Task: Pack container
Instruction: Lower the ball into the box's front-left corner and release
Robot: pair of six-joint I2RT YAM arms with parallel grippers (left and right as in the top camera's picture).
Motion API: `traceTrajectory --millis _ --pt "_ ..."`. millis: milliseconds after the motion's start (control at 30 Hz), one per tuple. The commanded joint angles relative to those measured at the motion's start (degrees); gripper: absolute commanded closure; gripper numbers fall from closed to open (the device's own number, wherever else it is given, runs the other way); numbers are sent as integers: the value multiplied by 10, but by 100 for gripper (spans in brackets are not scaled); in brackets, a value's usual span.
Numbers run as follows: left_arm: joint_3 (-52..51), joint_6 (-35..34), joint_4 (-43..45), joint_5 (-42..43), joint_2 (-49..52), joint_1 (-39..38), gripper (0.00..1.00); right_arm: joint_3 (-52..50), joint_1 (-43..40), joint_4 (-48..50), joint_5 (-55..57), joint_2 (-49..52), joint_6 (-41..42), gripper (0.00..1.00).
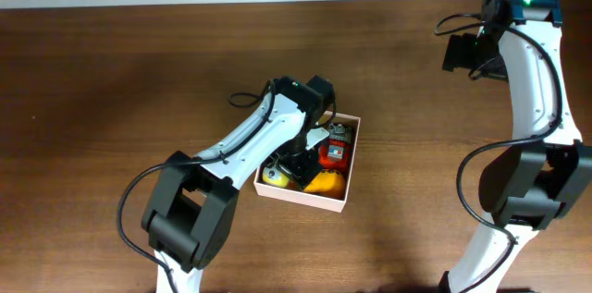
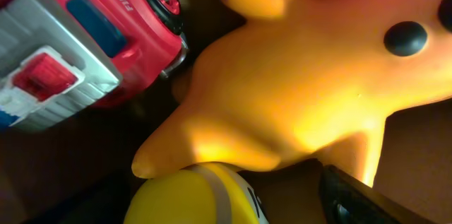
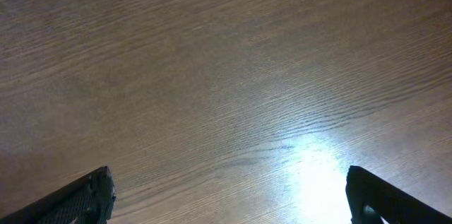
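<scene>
The container [image 1: 305,198], a shallow white-walled square box, sits mid-table. My left gripper [image 1: 296,162] reaches down into it. Inside lie a round yellow toy [image 1: 274,177], an orange toy [image 1: 324,182] and a red fire truck [image 1: 333,152]. In the left wrist view the yellow toy [image 2: 198,199] lies between the jaws of my left gripper [image 2: 212,210]. One dark finger [image 2: 353,197] stands clear of it, so the gripper is open. The orange toy [image 2: 304,83] and the fire truck [image 2: 92,33] lie just beyond. My right gripper [image 1: 460,53] [image 3: 229,196] hangs open over bare wood at the far right.
The fire truck fills the container's far right corner. The brown wooden table [image 1: 111,99] spreads around the box. The left arm's white links [image 1: 236,145] cross the box's left side, and the right arm's elbow is at the right edge.
</scene>
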Motion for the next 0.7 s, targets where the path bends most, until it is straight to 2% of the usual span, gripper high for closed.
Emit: traceTrajectory --millis 0,467,667 --pt "23 7 2 -8 2 1 13 -2 2 2 -1 2 2 1" --pt "101 7 31 -31 2 1 13 -2 2 2 -1 2 2 1" --pt "142 19 -9 -31 2 0 13 -2 2 2 -1 2 2 1"
